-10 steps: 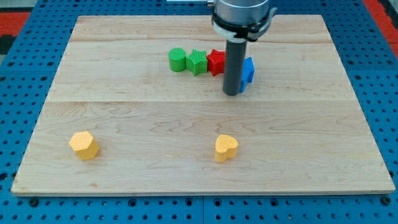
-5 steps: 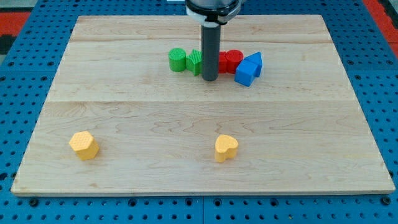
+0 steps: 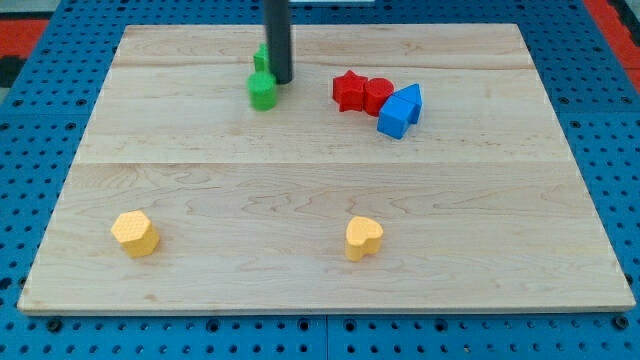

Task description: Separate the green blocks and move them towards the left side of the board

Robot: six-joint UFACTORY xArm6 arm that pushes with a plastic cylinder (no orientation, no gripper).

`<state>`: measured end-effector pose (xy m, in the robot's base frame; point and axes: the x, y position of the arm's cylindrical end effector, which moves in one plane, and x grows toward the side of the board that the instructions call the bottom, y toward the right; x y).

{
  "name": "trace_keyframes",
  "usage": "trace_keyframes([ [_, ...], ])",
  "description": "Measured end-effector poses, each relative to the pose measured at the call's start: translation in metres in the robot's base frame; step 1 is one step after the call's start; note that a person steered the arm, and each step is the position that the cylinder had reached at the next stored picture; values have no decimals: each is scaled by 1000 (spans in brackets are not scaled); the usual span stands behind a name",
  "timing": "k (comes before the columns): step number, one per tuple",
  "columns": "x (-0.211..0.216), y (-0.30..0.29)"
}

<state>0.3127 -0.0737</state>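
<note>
**Rod among the green blocks, upper left of centre**

My tip [image 3: 281,81] sits on the wooden board [image 3: 320,190] at about 11 o'clock from centre. No claw on this rig, just the bare rod, so nothing to open or close. The green cylinder [image 3: 262,91] lies just at 8 o'clock of my tip, touching or nearly so. A second green block [image 3: 260,59] shows as a sliver at the rod's 10 o'clock side, mostly hidden; shape not readable.

At 3 o'clock from my tip, well apart: red star [image 3: 346,91], red cylinder [image 3: 377,95], blue block [image 3: 400,111], bunched and touching. Two yellow blocks toward 6 o'clock: one [image 3: 134,233] at the view's left, one [image 3: 363,238] near middle.
</note>
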Motion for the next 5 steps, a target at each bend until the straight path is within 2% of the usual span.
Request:
trace_keyframes([
  [1,0,8],
  [2,-35,54],
  [3,-72,61],
  [4,-79,-5],
  [5,-60,-52],
])
